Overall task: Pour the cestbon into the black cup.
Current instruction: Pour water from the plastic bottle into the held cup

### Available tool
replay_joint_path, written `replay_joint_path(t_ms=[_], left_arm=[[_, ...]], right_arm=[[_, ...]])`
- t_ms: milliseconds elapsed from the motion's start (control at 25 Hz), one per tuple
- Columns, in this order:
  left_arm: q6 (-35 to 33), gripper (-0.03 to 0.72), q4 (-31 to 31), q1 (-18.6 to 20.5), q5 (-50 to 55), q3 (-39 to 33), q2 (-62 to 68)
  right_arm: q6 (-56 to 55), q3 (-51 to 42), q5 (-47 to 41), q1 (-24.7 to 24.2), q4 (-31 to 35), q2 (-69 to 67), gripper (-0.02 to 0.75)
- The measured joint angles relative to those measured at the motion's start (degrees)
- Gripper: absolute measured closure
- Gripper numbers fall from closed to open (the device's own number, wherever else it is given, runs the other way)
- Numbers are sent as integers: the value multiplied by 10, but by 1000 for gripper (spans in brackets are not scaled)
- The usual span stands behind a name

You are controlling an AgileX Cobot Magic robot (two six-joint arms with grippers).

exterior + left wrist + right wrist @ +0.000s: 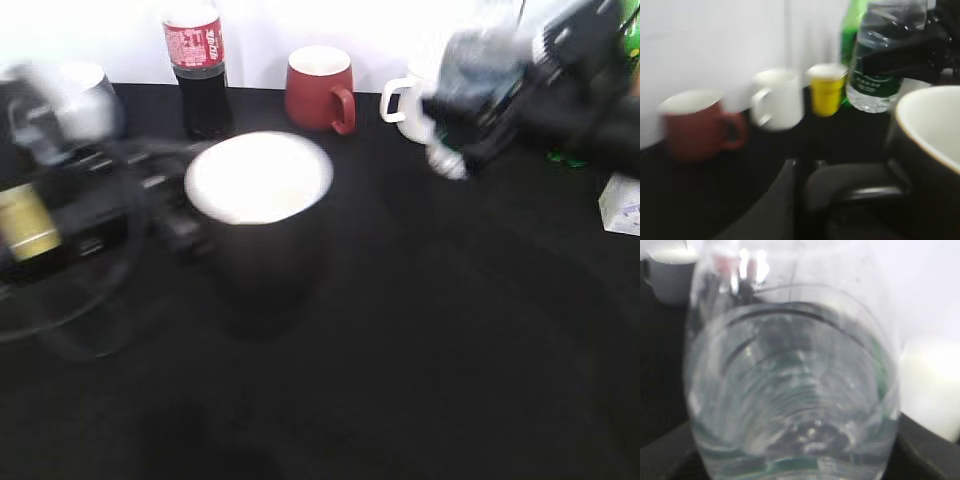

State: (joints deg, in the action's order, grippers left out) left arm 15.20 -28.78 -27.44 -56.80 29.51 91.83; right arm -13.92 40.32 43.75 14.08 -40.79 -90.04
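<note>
The black cup (262,235), glossy black with a white inside, is held up above the table; it also shows at the right of the left wrist view (932,150). My left gripper (172,228) is shut on its loop handle (860,186). My right gripper (495,115) is shut on the cestbon (468,70), a clear bottle with a dark green label. It holds the bottle tilted in the air, up and to the right of the cup and apart from it. The bottle shows in the left wrist view (879,65) and fills the right wrist view (790,390), hiding the fingers there.
A cola bottle (200,65), a dark red mug (320,88), a white mug (405,102) and a grey mug (85,95) stand along the back. A yellow cup (827,89) and a green bottle (852,30) stand behind. A white box (622,205) lies at the right edge.
</note>
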Motion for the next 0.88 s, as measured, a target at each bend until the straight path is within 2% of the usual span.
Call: replay_joint_path(t_ms=[160, 280, 360, 560, 680, 880], left_arm=[[21, 638, 15, -80, 47, 95, 48], [23, 638, 39, -117, 85, 149, 68], [25, 638, 60, -120, 90, 165, 74], [25, 638, 62, -120, 100, 172, 78], [25, 638, 40, -122, 117, 172, 78], [25, 638, 36, -126, 122, 172, 78]], right_arm=[[109, 0, -29, 0, -41, 58, 237], [172, 0, -33, 0, -45, 59, 237], [236, 0, -33, 0, -45, 59, 237], [422, 0, -27, 0, -47, 59, 237], [476, 0, -8, 0, -47, 59, 237], [557, 0, -6, 0, -32, 59, 237]])
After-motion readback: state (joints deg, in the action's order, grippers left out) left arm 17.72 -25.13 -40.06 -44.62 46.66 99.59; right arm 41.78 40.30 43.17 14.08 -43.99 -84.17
